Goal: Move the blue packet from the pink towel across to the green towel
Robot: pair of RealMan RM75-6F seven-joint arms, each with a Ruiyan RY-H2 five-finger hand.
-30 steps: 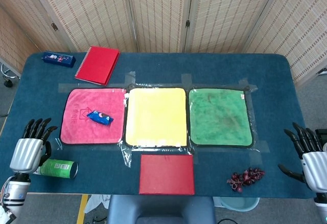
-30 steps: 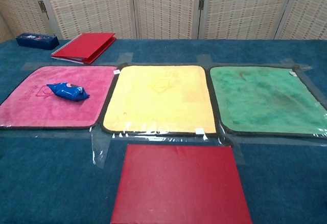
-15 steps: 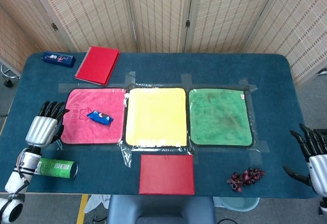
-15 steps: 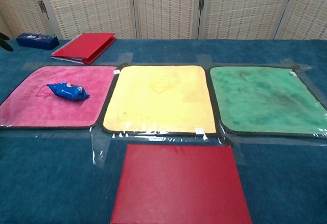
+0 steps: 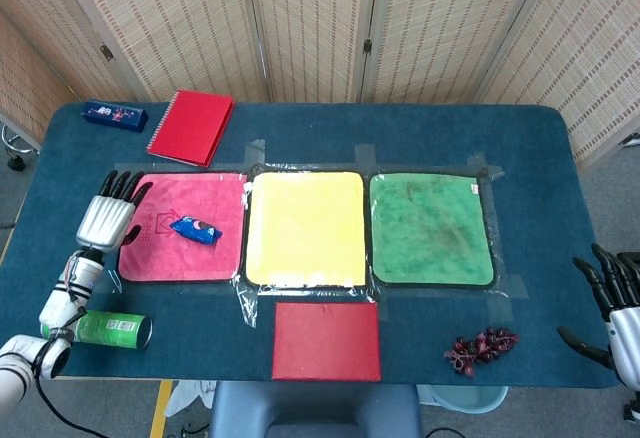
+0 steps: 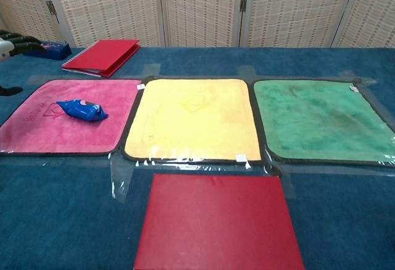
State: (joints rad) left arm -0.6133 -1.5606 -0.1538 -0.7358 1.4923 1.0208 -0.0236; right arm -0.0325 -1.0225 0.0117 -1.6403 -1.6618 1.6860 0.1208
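The blue packet (image 5: 195, 229) (image 6: 82, 110) lies on the pink towel (image 5: 160, 258) (image 6: 37, 131), near its right side. The green towel (image 5: 431, 228) (image 6: 321, 119) is bare at the right of the row. My left hand (image 5: 110, 218) (image 6: 11, 43) hovers over the pink towel's left edge, fingers spread, holding nothing, a short way left of the packet. My right hand (image 5: 616, 303) is high at the table's front right corner, fingers apart and empty.
A yellow towel (image 5: 305, 228) lies between the pink and green ones. A red pad (image 5: 326, 340) sits in front, purple grapes (image 5: 480, 348) front right, a green can (image 5: 115, 329) front left. A red notebook (image 5: 192, 126) and a blue case (image 5: 114, 114) are at the back left.
My left hand has come down from the front left corner and moved forward to the pink towel's left edge. My right hand has risen slightly toward the corner. The packet has not moved.
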